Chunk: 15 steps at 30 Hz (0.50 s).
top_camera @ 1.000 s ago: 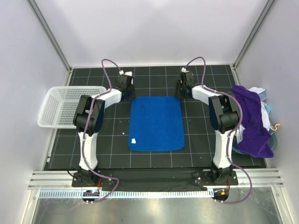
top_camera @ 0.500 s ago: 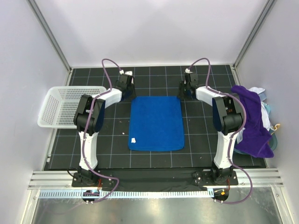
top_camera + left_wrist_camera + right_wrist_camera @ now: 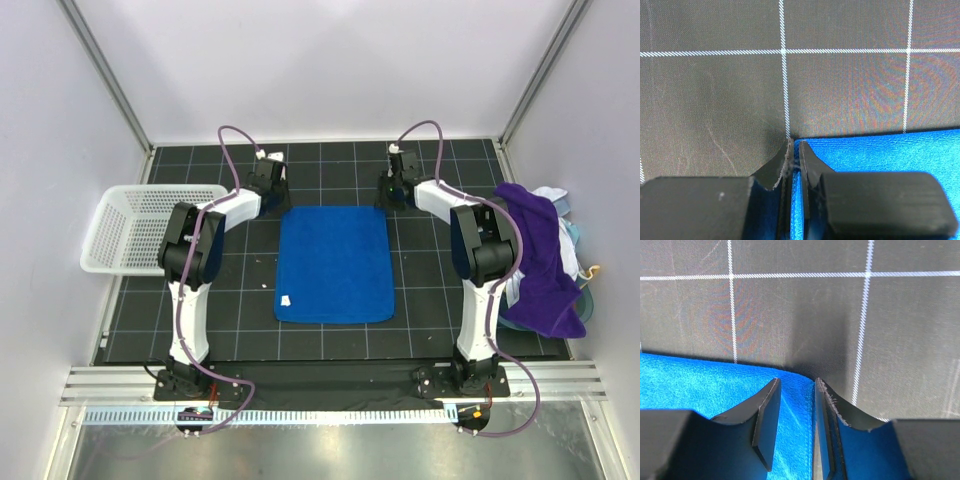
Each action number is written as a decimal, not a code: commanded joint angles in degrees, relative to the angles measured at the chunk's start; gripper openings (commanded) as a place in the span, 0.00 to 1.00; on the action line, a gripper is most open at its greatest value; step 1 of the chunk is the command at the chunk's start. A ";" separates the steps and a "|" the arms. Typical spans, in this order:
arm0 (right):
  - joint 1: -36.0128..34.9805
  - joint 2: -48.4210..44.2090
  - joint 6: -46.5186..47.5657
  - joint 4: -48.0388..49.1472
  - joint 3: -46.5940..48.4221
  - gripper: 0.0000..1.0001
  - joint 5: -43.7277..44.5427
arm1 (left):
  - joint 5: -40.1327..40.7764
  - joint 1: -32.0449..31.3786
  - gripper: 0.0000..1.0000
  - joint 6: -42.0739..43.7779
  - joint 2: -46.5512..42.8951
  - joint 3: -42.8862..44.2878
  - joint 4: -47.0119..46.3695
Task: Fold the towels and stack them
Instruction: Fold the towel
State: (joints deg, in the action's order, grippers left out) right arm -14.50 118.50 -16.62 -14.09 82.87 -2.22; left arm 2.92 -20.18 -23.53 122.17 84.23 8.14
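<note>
We've got the blue towel [image 3: 335, 265] spread flat and smooth in the middle of the top view, a tidy rectangle with rounded corners, long side running up the frame, and a small white tag [image 3: 286, 300] near its lower left corner. At its upper left corner the left gripper [image 3: 794, 147] is down on the cloth, fingers pressed nearly together with a sliver of blue pinched between them, one finger over the towel, the other over the black gridded mat [image 3: 330, 170]. At the upper right corner the right gripper [image 3: 796, 381] sits astride the hem, fingers parted, the towel's rounded edge lying in the gap without being clamped. Moving outward, the purple towel [image 3: 540, 260] is draped in a crumpled heap at the right edge of the frame, hard beside the right arm, with pale cloth [image 3: 572, 250] peeking out under it. Over at the left edge, a white perforated basket [image 3: 130, 228] sits beside the left arm.
</note>
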 commanded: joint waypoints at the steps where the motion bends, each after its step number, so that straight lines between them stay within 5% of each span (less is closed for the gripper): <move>1: -0.53 1.21 1.41 -2.00 2.91 0.39 1.51 | -0.37 0.06 0.10 0.24 1.40 1.91 0.82; 15: -0.62 -0.72 2.82 -3.75 2.30 0.39 5.91 | -0.19 0.14 0.10 0.59 1.49 1.91 1.00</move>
State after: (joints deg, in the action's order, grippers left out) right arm -14.90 119.77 -15.09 -16.19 83.90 1.65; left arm 2.92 -20.18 -23.53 122.32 84.51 8.40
